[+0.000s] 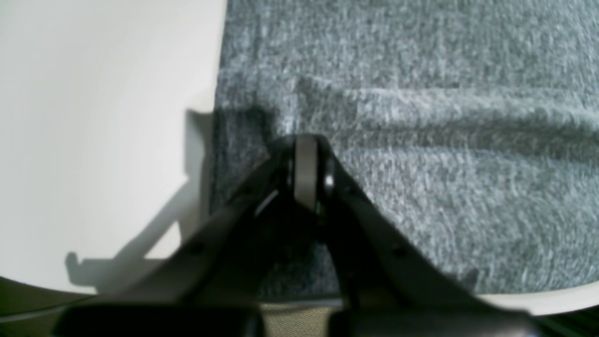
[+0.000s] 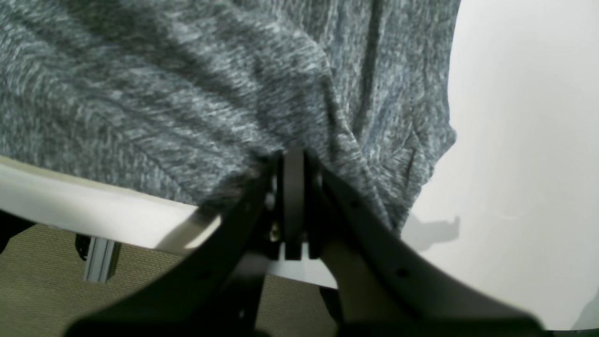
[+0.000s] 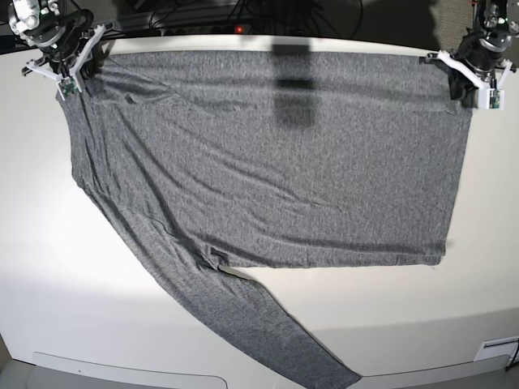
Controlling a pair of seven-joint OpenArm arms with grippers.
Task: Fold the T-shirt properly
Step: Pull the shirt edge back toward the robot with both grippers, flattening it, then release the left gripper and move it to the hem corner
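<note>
Fingers (image 1: 305, 187) of my left gripper (image 1: 306, 140) are pressed together on the edge of the T-shirt (image 3: 268, 162), and those of my right gripper (image 2: 294, 154) pinch a bunched corner of the same cloth. Just past both sets of fingertips the grey knit begins, and it spreads away from me over the white table (image 3: 81, 308). The edge I hold runs from one gripper to the other along the table's border, so the shirt's long axis lies across, between my two arms. Further out, beyond my right fingers, one long sleeve trails diagonally toward the far side. Both arms are raised above the table at the near corners, wrists tilted down to the cloth. I judge the next step must be to let go of this held edge, with both grippers opening together.
</note>
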